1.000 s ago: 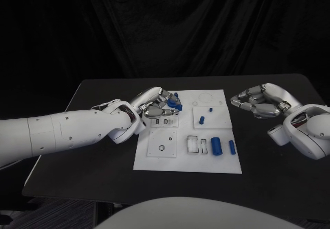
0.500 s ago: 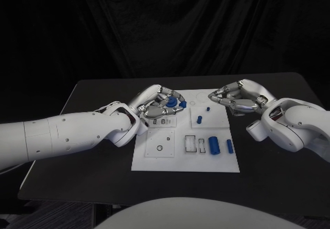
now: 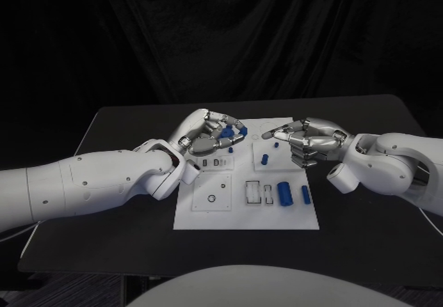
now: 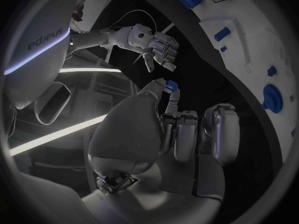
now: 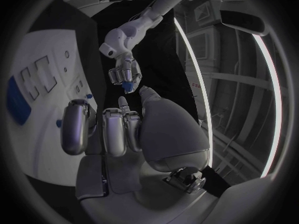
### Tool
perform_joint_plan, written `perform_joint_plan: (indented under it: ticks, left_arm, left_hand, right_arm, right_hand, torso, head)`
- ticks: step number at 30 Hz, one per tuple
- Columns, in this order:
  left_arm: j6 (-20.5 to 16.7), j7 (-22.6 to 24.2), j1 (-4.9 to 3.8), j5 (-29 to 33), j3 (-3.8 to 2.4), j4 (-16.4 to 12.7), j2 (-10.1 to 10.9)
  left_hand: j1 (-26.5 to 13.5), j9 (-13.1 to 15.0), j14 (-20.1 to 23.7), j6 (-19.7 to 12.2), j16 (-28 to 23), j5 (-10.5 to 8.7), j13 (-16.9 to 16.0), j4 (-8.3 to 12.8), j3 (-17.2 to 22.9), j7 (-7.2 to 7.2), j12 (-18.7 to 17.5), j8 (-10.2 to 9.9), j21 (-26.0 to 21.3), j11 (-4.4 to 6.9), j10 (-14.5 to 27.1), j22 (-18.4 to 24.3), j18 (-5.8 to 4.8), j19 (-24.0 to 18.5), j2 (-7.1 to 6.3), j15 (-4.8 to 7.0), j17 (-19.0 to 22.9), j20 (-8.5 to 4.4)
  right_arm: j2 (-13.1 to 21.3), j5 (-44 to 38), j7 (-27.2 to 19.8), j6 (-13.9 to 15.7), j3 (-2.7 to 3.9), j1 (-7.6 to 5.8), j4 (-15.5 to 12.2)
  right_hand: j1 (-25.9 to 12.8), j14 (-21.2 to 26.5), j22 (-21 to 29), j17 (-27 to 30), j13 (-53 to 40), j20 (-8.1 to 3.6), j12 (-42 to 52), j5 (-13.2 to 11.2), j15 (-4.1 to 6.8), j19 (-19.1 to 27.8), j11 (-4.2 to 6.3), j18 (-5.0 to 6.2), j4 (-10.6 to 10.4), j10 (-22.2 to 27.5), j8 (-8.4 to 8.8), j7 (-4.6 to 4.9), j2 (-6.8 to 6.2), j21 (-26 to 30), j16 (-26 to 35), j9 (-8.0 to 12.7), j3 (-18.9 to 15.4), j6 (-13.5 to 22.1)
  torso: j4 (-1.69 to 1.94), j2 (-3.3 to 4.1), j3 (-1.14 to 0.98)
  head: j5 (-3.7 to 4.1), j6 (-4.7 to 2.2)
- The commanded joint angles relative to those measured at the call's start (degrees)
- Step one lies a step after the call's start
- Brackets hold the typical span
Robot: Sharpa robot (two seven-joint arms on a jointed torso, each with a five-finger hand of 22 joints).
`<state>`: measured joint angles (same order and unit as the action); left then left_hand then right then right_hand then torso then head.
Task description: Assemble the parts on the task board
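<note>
Right hand (image 3: pixel 303 139) has slid in from 3 o'clock and now hovers over the task board (image 3: pixel 248 217) at its 1 o'clock corner, fingers curled in on nothing. Left hand (image 3: pixel 209 135) stays at the board's 11 o'clock corner, pinching a small blue part (image 3: pixel 227 133). The left wrist view shows that part (image 4: pixel 171 86) right at its fingertips, which the head view half hides.

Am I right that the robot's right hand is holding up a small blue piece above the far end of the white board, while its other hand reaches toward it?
Not quite: the left hand holds the small blue piece, pinched at its fingertips above the far end of the white board. The right hand is the one reaching toward it, carrying nothing. The head view shows this, and the left wrist view shows the blue piece at that hand's fingertips.
</note>
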<state>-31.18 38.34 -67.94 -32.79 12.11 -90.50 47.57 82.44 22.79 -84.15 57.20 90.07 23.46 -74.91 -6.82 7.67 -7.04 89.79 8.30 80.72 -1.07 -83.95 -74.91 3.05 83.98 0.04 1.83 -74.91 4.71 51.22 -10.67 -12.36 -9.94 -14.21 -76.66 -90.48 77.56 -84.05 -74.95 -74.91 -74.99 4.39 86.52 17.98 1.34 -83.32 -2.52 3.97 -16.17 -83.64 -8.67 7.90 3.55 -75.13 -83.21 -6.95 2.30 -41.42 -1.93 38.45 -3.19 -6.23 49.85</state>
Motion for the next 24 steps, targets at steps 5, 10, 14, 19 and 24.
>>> perform_joint_plan:
  ticks: [5,10,14,19,24]
  left_arm:
    - [9.39,11.52,0.06,14.57,-0.04,-1.02,-0.27]
    - [14.47,11.24,0.06,20.09,-0.03,-1.05,-0.74]
    - [17.77,10.93,0.07,23.42,-0.03,-0.96,-1.13]
    - [19.62,11.11,0.07,24.58,-0.03,-1.27,-1.1]
    - [22.04,11.19,0.08,28.2,-0.03,-1.62,-1.01]
  left_hand:
    - [0.55,0.01,-5.85,0.76,-0.07,-0.05,-15.09,-0.73,-0.48,1.31,0.21,-0.57,-0.2,-0.13,-6.05,-12.01,-0.72,-0.33,0.81,-0.11,-15.09,-0.07]
    - [0.96,-0.1,-5.85,0.43,-0.07,-0.62,-15.09,-1.42,-1.1,1.17,0.21,-0.85,-0.45,-0.27,-6.05,-11.93,-0.66,-0.54,1.18,-0.23,-15.09,0.02]
    - [1.35,-0.19,-5.85,0.08,-0.07,-0.57,-15.09,-1.7,-1.39,1.04,0.21,-1.08,-0.98,-0.36,-6.05,-11.76,-0.54,-0.92,1.42,-0.31,-15.09,0.08]
    - [1.65,-0.19,-5.85,-0.02,-0.07,-0.52,-15.09,-1.79,-1.5,1.0,0.21,-1.12,-1.11,-0.4,-6.05,-11.72,-0.51,-1.03,1.67,-0.36,-15.09,0.13]
    - [2.02,-0.19,-5.85,-0.29,-0.07,-1.4,-15.09,-2.13,-2.06,0.88,0.21,-1.2,-1.22,-0.52,-6.05,-11.69,-0.49,-1.13,1.92,-0.47,-15.09,0.23]
  right_arm:
    - [-0.46,12.89,2.82,-17.18,0.05,0.38,0.71]
    - [-0.87,16.44,3.09,-19.46,0.05,0.49,1.07]
    - [-1.25,19.67,4.56,-20.13,0.05,0.61,1.43]
    - [-1.42,21.91,6.42,-20.07,0.05,0.75,1.67]
    - [-1.49,22.78,8.26,-19.84,0.05,0.9,1.84]
  right_hand:
    - [0.22,-3.82,-7.24,-9.23,-7.99,-0.27,-0.1,1.01,0.8,0.89,0.86,0.05,0.31,0.29,-1.06,-0.66,0.42,0.56,-0.48,0.37,-0.54,2.25]
    - [1.06,-3.86,-7.44,-9.52,-8.22,-0.5,0.04,1.67,1.09,1.02,1.26,0.0,0.7,0.1,-1.95,-1.19,1.01,0.31,-0.83,0.47,-0.4,3.09]
    - [0.98,-3.8,-7.3,-9.47,-8.27,-0.74,0.1,1.58,1.37,1.4,1.62,0.12,0.41,0.06,-2.5,-1.63,1.39,0.71,-0.81,0.61,-0.65,4.22]
    - [0.36,-3.78,-6.85,-9.52,-8.36,-0.98,0.19,1.56,1.62,2.14,1.86,0.37,-0.2,-0.02,-3.44,-1.9,2.16,1.66,-0.91,0.69,-1.08,5.53]
    - [-0.74,-3.71,-6.77,-9.43,-8.39,-1.01,0.24,1.88,1.56,2.39,1.75,0.41,-0.42,-0.05,-4.59,-1.68,2.92,1.84,-0.85,0.62,-1.6,6.06]
  torso:
    - [-0.01,0.02,0.09]
    - [-0.05,-0.01,0.05]
    - [-0.16,-0.12,0.0]
    - [-0.13,-0.14,0.02]
    - [-0.09,-0.12,0.07]
  head:
    - [0.28,-1.25]
    - [0.6,-2.05]
    - [0.73,-2.4]
    - [0.78,-2.6]
    - [0.92,-2.6]
